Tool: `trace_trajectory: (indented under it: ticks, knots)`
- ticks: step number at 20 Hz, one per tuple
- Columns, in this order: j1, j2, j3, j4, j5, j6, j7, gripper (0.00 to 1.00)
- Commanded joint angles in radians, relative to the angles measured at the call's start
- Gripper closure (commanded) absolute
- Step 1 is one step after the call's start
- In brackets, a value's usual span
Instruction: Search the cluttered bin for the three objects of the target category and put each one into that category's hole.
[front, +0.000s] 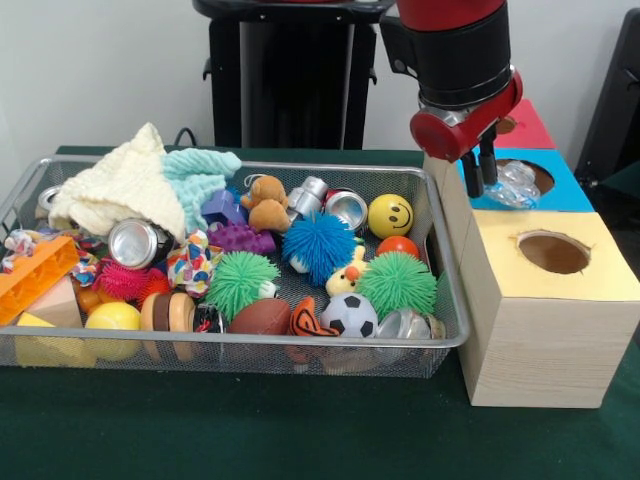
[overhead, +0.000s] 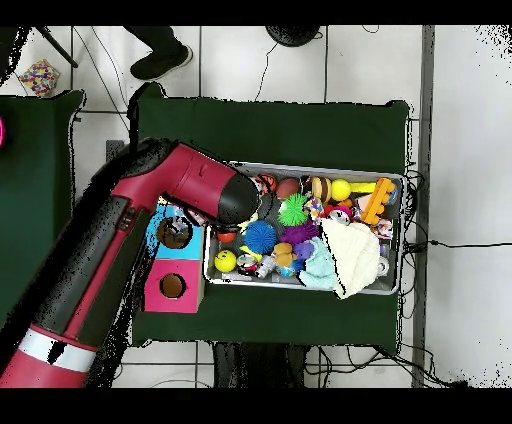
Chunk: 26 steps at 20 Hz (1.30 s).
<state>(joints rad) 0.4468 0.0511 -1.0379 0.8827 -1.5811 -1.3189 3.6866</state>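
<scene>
Fingers (front: 479, 186) clamped on clear crumpled plastic piece (front: 513, 184), over blue box's hole (front: 540, 177), beside wire bin (front: 440, 235)

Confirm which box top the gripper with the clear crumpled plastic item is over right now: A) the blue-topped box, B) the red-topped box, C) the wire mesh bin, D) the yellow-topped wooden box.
A: in the front view the gripper holds the clear crumpled plastic item just above the blue-topped box, beside its round hole.

Red arm (overhead: 120, 250) over coloured boxes (overhead: 172, 285) beside cluttered bin (overhead: 398, 215).
</scene>
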Motion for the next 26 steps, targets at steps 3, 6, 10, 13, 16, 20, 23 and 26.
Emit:
trace_trajectory:
  ticks: [3,6,10,13,16,20,23,26]
  knots:
    - [0.018,0.057,0.182,0.004,0.012,-0.138,0.242,1.00]
    - [0.026,0.062,0.177,0.010,0.010,-0.141,0.243,1.00]
    - [0.031,0.066,0.173,0.013,0.007,-0.150,0.248,1.00]
    - [0.034,0.067,0.172,0.017,0.006,-0.152,0.250,1.00]
    - [0.036,0.074,0.171,0.017,0.003,-0.152,0.246,1.00]
    - [0.036,0.082,0.167,0.015,-0.002,-0.156,0.246,1.00]
    - [0.036,0.084,0.164,0.015,-0.009,-0.171,0.248,1.00]
    - [0.037,0.090,0.160,0.011,-0.019,-0.184,0.247,1.00]
